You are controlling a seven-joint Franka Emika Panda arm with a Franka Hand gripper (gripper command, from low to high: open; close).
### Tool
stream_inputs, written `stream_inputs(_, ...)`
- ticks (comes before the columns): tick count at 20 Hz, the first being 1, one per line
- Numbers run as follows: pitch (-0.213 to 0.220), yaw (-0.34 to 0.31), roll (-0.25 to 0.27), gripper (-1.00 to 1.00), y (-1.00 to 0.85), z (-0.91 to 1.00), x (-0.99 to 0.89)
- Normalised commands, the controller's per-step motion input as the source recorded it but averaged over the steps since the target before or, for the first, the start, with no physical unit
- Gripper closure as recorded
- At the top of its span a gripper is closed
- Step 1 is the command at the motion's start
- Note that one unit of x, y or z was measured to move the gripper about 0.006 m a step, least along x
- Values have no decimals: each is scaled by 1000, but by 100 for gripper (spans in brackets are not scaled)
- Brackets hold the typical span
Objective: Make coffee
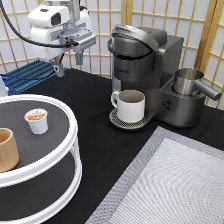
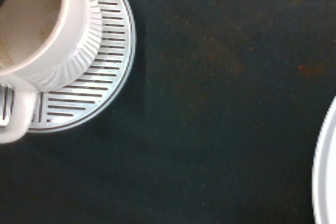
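The coffee (image 1: 36,120), a small white pod with an orange-printed lid, stands on the top tier of a white round stand (image 1: 70,134) at the exterior view's left. My gripper (image 1: 69,63) hangs high over the black table, up and to the right of the pod and left of the coffee machine (image 1: 145,60). It is open and holds nothing. A cream mug (image 1: 130,105) sits on the machine's drip tray (image 1: 120,122). The wrist view shows part of that mug (image 2: 45,40), the slotted drip tray (image 2: 90,95) and the stand's white rim (image 2: 327,165).
A tan wooden cup (image 1: 6,149) stands on the stand's top tier near the pod. A steel jug (image 1: 187,81) sits at the machine's right side. A grey woven mat (image 1: 170,185) covers the table's lower right. A blue rack (image 1: 30,74) lies behind the gripper.
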Motion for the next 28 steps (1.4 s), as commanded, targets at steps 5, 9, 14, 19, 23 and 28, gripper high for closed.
stream_inputs(5,34,-2,24,-100,-14,182,201)
stream_inputs(9,92,-8,57,-100,-24,959,850)
stream_inputs(14,62,-7,-8,-100,25,1000,1000)
stream_inputs(19,100,-12,73,-100,-46,717,963)
stream_inputs(23,160,0,189,-100,-144,471,841)
stream_inputs(28,190,-1,210,-100,-122,410,771)
